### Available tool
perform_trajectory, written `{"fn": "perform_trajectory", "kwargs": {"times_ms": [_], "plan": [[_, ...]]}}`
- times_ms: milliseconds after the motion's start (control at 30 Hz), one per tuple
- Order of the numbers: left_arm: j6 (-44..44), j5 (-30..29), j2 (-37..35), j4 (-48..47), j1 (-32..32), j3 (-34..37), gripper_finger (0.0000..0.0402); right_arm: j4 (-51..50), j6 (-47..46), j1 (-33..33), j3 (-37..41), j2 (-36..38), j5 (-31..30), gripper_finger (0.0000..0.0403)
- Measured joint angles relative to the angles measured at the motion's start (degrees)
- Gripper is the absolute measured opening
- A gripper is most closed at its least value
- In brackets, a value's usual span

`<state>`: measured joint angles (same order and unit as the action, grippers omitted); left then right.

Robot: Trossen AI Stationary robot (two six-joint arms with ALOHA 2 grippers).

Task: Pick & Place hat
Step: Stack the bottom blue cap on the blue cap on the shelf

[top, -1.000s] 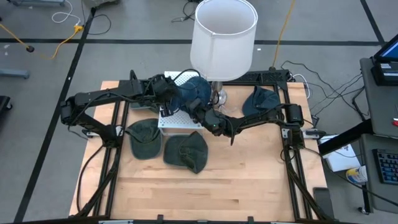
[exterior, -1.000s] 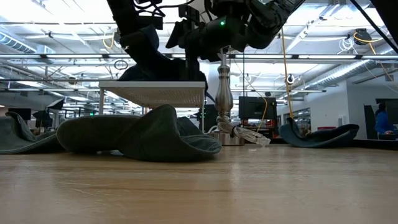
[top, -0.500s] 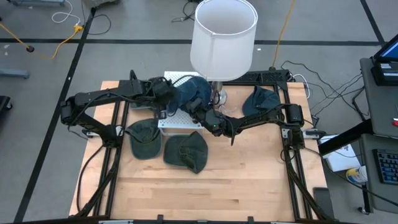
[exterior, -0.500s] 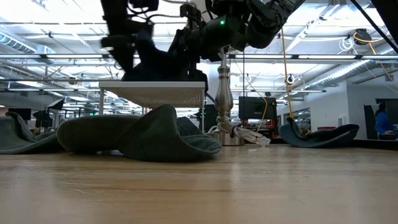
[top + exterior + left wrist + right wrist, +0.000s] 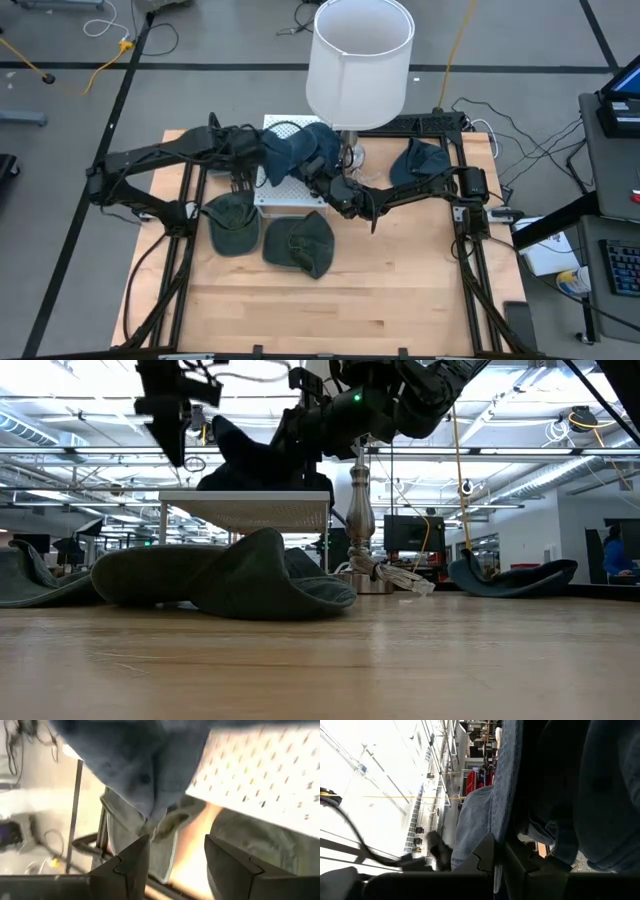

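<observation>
A blue denim hat (image 5: 300, 150) lies on a white perforated stand (image 5: 285, 192) beside the lamp's foot. My right gripper (image 5: 318, 174) is at the hat's near right side, shut on its cloth; the low view shows that gripper (image 5: 297, 432) level with the hat (image 5: 250, 460). My left gripper (image 5: 240, 176) hangs open off the stand's left edge, clear of the hat. In the left wrist view its fingers (image 5: 175, 845) have nothing between them, and the hat's edge (image 5: 145, 775) is beyond them. My right gripper pinches a fold of the hat's blue cloth (image 5: 506, 810) between its two fingers, on the hat's near right side. The fingers come in about level from the table's right. The hat rests on the white stand, with its left part sticking up.
Two dark green hats (image 5: 232, 220) (image 5: 300, 242) lie on the table in front of the stand, and another hat (image 5: 420, 160) lies at the far right. A lamp with a big white shade (image 5: 360, 55) stands over the far middle. The near half of the table is bare wood.
My left gripper has drawn back from the blue hat toward the table's left edge, staying open, and has tipped to point more steeply down. The hat has stayed on the stand, and my right arm has kept its place at it.
</observation>
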<state>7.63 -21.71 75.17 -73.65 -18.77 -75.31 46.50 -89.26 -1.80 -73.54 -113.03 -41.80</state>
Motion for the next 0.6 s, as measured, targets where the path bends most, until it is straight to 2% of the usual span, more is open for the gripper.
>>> {"fn": "perform_trajectory", "kwargs": {"times_ms": [200, 467, 600], "plan": [[6.5, 8.3, -7.1, 9.2, 0.0, 0.0, 0.0173, -0.1, 0.1, 0.0, 0.0, 0.0, 2.4, 0.0007], [29.5, 17.3, -11.1, 10.8, 0.0, 0.0, 0.0162, 0.3, 0.0, 0.0, 0.0, 0.0, 5.5, 0.0007], [38.2, 18.7, -11.1, 9.3, -0.1, 0.0, 0.0162, 0.4, -0.5, 0.0, 0.0, 0.0, 5.7, 0.0008]]}}
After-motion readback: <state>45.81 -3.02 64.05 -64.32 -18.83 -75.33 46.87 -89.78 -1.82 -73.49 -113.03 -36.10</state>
